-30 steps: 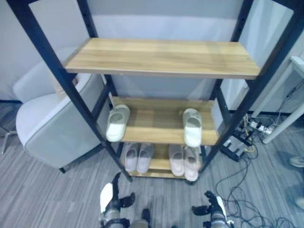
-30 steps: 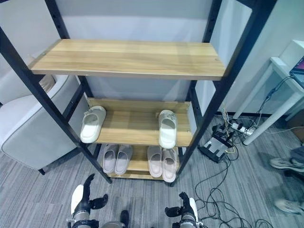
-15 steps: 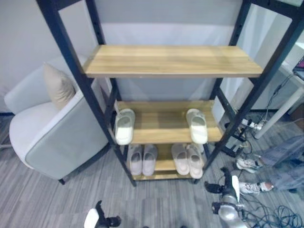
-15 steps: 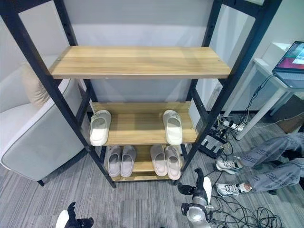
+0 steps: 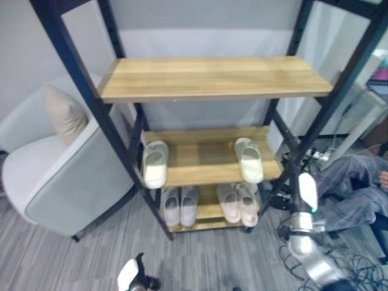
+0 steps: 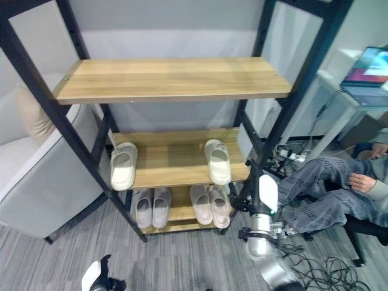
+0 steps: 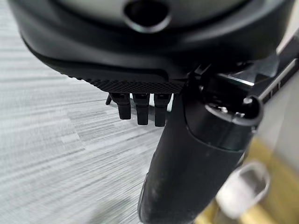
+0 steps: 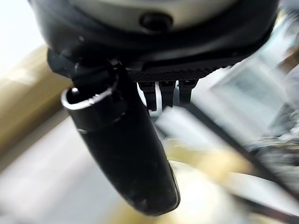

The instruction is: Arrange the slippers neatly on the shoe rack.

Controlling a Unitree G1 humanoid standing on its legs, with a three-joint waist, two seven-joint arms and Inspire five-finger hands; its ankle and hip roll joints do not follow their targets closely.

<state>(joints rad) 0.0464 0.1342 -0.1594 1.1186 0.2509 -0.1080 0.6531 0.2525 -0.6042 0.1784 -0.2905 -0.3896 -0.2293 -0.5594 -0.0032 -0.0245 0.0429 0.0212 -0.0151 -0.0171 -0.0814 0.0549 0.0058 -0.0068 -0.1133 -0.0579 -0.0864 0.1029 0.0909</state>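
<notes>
— Right hand [image 6: 265, 195]?
— Risen from low by the floor — now up beside the shoe rack [image 6: 285, 115], level with its middle shelf, near the right cream slipper [image 6: 217, 161].
— Left hand [image 6: 95, 280]?
— Dropped to the bottom edge, above the floor [image 6: 176, 260].
— Anything else?
— Seated person [image 6: 339, 188] come in at right.

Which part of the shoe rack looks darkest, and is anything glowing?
Left eye view: the bottom shelf is dimmest, its slippers shaded by the middle shelf; the top shelf catches the most light. Right eye view: a laptop screen glows at the far right.
</notes>
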